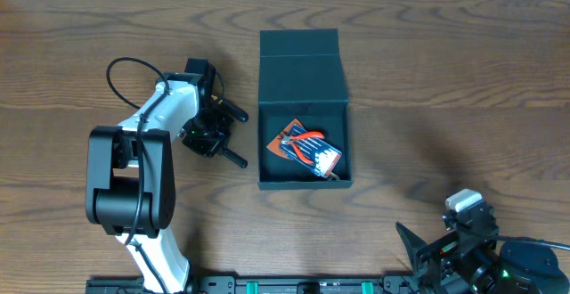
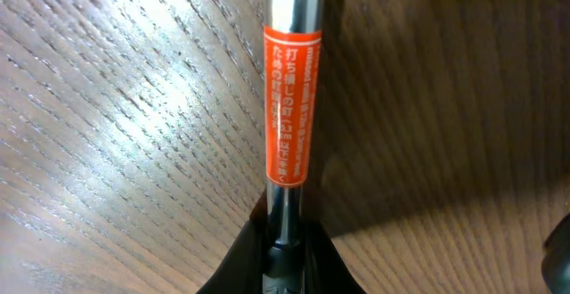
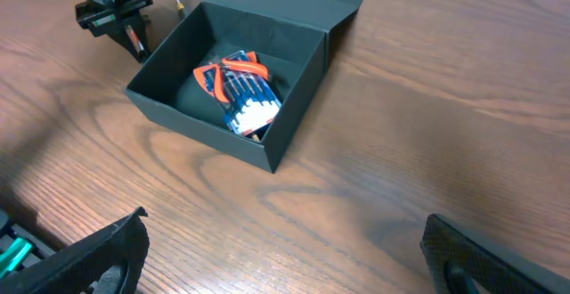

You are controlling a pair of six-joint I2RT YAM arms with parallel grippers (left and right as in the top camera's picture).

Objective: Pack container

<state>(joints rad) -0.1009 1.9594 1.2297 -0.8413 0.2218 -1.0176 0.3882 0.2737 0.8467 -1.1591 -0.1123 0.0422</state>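
Observation:
The container [image 1: 303,62] is a dark teal-black box standing open at the table's middle, its flap lid folded back. It also shows in the right wrist view [image 3: 294,125]. Inside lies a small blue flat pack [image 1: 307,151] with orange and white contents. My left gripper [image 1: 214,134] is just left of the container. In the left wrist view it [image 2: 287,236] is shut on a metal tool shaft with an orange label [image 2: 289,107], which points away over the wood. My right gripper [image 3: 285,267] is open and empty, raised at the front right [image 1: 436,249].
The table is brown wood [image 1: 445,80]. A small orange tip [image 3: 175,3] shows beside the left gripper, left of the container's far corner. The left arm's body [image 1: 129,178] takes up the front left.

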